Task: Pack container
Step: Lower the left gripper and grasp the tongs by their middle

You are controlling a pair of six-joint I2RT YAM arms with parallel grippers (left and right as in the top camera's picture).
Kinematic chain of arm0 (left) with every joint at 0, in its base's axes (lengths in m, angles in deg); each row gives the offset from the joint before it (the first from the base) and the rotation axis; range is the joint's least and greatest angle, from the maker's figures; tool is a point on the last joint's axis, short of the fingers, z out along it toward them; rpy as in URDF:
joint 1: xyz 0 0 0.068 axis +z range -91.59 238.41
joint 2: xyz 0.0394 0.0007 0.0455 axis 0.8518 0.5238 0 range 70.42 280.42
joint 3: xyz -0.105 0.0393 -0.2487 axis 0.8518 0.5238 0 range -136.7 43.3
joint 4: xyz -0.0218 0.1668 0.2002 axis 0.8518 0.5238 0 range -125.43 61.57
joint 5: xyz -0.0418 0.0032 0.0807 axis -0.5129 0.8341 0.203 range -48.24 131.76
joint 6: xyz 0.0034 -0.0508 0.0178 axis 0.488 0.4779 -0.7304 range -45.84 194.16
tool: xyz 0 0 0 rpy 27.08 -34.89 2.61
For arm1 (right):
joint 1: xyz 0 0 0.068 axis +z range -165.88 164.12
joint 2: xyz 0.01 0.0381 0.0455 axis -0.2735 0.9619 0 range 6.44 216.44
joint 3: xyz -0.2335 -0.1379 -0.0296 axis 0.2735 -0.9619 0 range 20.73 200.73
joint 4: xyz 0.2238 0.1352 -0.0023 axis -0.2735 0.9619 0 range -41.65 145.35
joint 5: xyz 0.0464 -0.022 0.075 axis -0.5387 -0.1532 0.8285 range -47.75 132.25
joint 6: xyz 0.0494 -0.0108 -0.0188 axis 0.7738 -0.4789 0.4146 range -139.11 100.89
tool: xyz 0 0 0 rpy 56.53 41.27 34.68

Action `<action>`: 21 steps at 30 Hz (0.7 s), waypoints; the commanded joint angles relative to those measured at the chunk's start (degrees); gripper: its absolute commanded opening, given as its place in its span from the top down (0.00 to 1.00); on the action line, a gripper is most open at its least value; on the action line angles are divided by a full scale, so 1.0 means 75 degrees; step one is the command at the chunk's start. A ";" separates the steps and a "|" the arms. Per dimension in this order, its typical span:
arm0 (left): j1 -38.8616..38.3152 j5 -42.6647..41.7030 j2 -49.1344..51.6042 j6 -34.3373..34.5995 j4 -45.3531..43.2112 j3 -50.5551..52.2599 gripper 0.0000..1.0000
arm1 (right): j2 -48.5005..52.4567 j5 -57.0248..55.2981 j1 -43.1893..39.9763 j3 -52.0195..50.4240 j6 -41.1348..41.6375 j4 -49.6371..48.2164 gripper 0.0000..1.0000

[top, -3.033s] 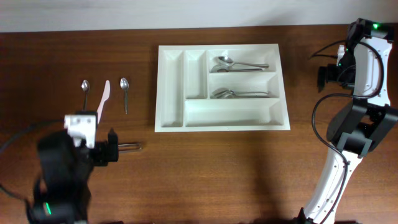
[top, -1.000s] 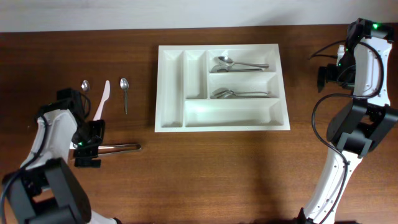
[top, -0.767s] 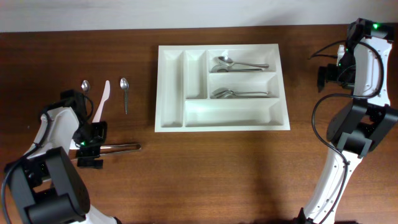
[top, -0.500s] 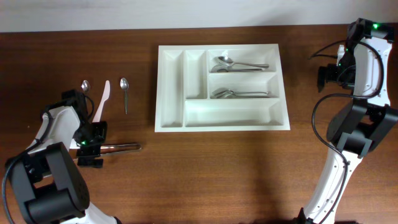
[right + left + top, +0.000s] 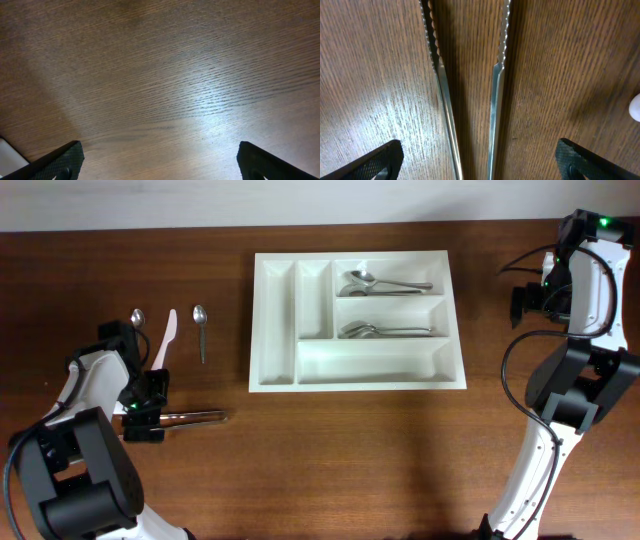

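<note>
- The bench (image 5: pixel 330 450) is dark brown wood with a pale wall along its far edge.
- The overhead view alone shows the whole container (image 5: pixel 275 330). It lies flat on the far middle of the bench, well apart from both arms.
- Spoons (image 5: pixel 385 282) lie in its top right slot and more spoons (image 5: pixel 385 331) in the slot below. The other three compartments show only white plastic.
- Left of the container lie a steel spoon (image 5: pixel 200 330), a white plastic knife (image 5: pixel 166 340) and a small spoon (image 5: pixel 137 320).
- The left wrist view shows the left tool (image 5: pixel 479 162) spread wide, its tips either side of the metal tongs (image 5: pixel 470 90). The two saw-toothed blades are plain here, but from overhead they show only as a thin bright bar.
- The right tool (image 5: pixel 160 165) is also spread wide. Its wrist view shows bare wood grain with a white corner (image 5: pixel 7 150) at the lower left.
- From overhead, the right arm (image 5: pixel 590 280) stands at the bench's right edge with a green light on top.
</note>
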 commanded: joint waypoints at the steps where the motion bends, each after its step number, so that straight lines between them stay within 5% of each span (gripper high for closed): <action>1: 0.0047 -0.0012 0.0230 0.0224 0.0003 -0.0006 0.01 | -0.0332 -0.0067 -0.0029 0.0009 0.0009 -0.0026 0.01; 17: 0.0047 -0.0239 0.0726 0.0271 -0.0017 -0.0006 0.00 | -0.0332 -0.0067 -0.0029 0.0012 0.0009 -0.0023 0.01; 21: 0.0044 -0.0239 0.0726 0.0256 0.0015 -0.0006 0.07 | -0.0332 -0.0067 -0.0029 0.0012 0.0009 -0.0023 0.01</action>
